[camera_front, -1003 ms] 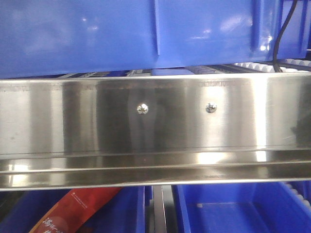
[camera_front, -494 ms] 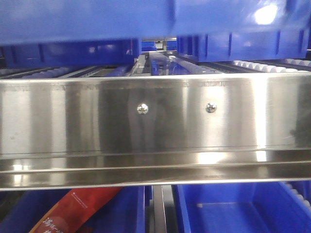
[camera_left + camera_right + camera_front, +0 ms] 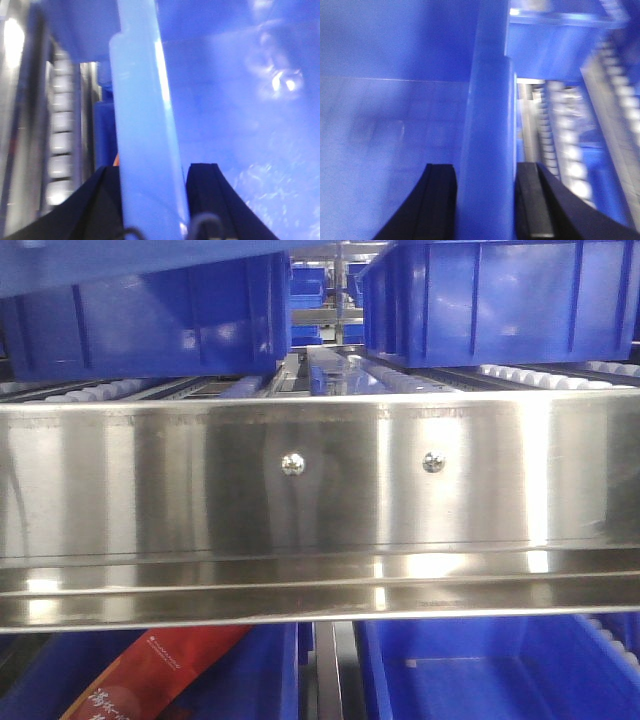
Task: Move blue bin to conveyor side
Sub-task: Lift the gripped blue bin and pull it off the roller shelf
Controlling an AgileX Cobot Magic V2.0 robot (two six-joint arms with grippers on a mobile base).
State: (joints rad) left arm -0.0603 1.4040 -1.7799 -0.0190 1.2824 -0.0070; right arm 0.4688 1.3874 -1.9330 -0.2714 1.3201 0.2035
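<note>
Whereas half a second ago its underside spanned the top of the front view, the blue bin [image 3: 120, 258] has risen until only a sliver shows at the upper left, high above the stainless-steel rail [image 3: 320, 490], baring two other blue crates [image 3: 170, 325] behind. The left gripper [image 3: 154, 175] and right gripper [image 3: 485, 172] each clamp the bin's thick rim, one finger either side of the wall.

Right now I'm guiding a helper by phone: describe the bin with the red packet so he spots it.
Find the shiny steel rail with two screws. Below it, the left bin holds a slanting red packet; the right bin shows none.
</note>
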